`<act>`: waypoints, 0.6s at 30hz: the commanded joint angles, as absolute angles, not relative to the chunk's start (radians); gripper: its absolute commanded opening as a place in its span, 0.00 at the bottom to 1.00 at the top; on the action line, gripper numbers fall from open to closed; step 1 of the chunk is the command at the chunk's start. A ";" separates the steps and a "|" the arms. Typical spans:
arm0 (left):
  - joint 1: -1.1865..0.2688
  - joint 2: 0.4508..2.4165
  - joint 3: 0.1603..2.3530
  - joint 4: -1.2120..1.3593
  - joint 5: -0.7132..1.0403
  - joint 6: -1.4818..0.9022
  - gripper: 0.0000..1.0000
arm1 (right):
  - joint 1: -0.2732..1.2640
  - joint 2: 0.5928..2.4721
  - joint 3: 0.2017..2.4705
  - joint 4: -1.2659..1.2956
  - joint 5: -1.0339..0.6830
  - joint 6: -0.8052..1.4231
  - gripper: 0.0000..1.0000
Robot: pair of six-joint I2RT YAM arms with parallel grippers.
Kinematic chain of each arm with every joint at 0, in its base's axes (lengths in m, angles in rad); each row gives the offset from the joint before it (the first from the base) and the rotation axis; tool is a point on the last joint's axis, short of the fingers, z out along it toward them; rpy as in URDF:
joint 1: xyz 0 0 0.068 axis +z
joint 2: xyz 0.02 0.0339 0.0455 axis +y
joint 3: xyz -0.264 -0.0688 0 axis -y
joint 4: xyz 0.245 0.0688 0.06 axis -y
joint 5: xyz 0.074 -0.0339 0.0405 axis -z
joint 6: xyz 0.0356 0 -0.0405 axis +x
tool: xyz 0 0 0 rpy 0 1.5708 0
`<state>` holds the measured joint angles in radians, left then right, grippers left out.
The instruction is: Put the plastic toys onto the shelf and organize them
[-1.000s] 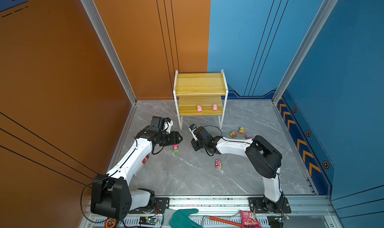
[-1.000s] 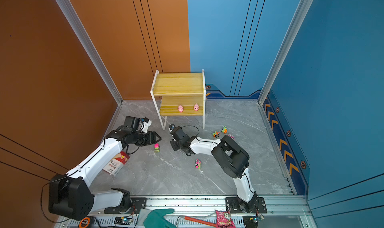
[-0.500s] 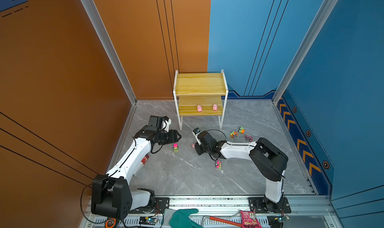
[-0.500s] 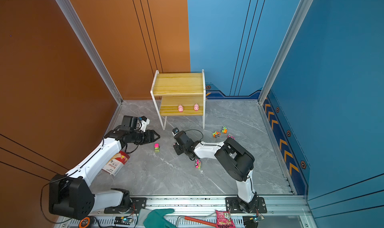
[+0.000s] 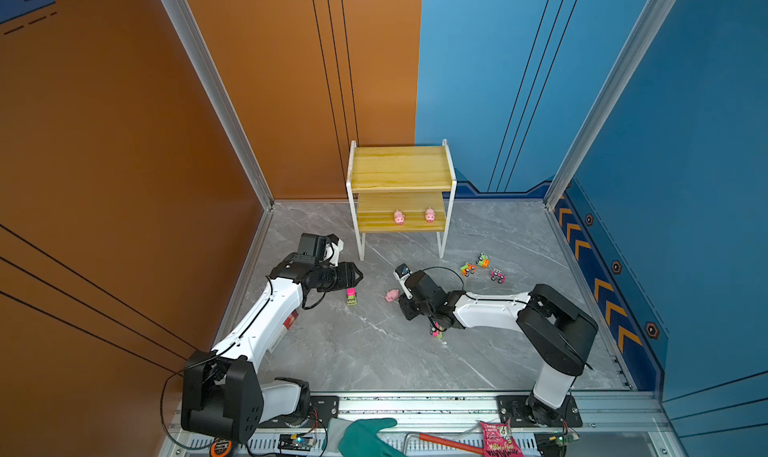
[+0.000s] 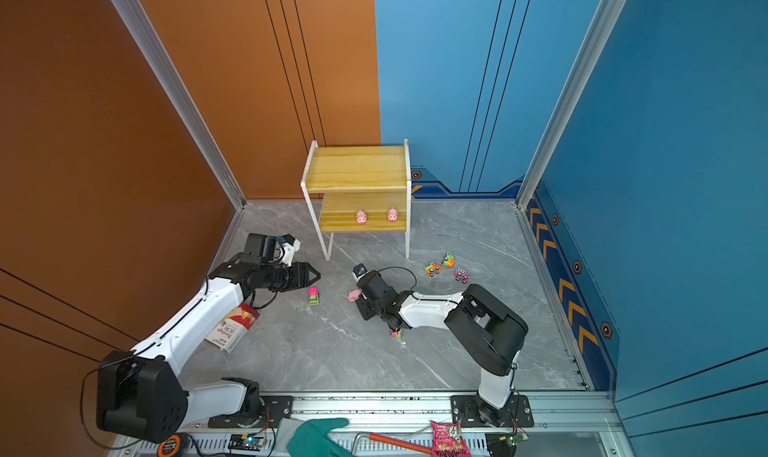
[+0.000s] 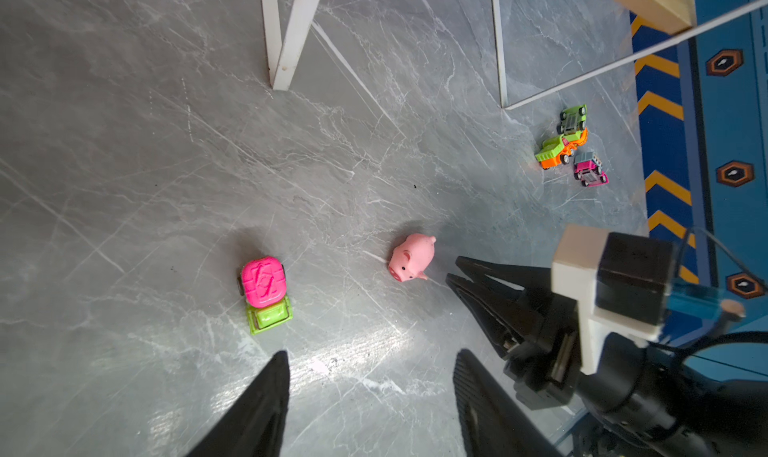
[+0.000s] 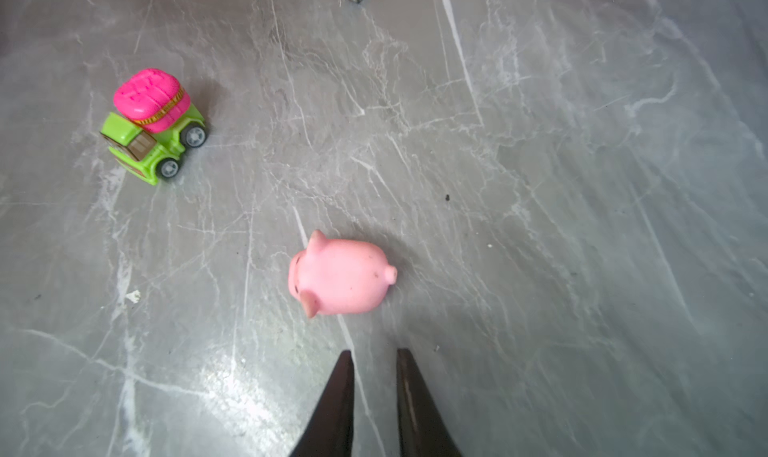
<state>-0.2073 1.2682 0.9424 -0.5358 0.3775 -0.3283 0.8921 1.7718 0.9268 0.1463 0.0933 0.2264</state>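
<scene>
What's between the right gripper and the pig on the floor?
Only bare grey floor lies between the right gripper and the pig, per the right wrist view.

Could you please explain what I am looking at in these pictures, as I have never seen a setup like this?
Two robot arms work here, each ending in a two-fingered gripper. Two pictures look down on the whole scene from overhead and are nearly alike. The other two come from a camera on each wrist, so black fingertips poke into view. On the grey marble floor stands a two-tier shelf with two pink pigs on its lower board. A third pig sits on the floor just ahead of the right gripper, which is shut and holds nothing. The left gripper is open and empty, near a pink-and-green truck. Three more trucks sit right of the shelf in both top views, and a fifth truck is half hidden by the right arm.
</scene>
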 commanded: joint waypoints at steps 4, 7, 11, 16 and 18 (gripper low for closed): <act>-0.403 1.198 0.903 -0.529 0.192 -0.183 0.65 | 0.856 1.651 0.816 0.248 0.104 0.247 0.26; -0.495 1.189 0.864 -0.489 0.115 -0.103 0.68 | 0.803 1.569 0.722 0.336 0.049 0.251 0.30; -0.537 1.215 0.808 -0.399 0.107 -0.069 0.71 | 0.709 1.436 0.585 0.465 -0.058 0.214 0.38; -0.631 1.272 0.792 -0.285 0.056 -0.006 0.75 | 0.599 1.316 0.445 0.609 -0.135 0.172 0.43; -0.670 1.304 0.773 -0.200 0.041 0.039 0.77 | 0.578 1.280 0.395 0.675 -0.159 0.171 0.44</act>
<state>-0.6289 1.2739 0.7979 -0.3363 0.0933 -0.0483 0.5968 1.3209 0.4484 0.5323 -0.0822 0.1989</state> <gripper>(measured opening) 0.760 0.434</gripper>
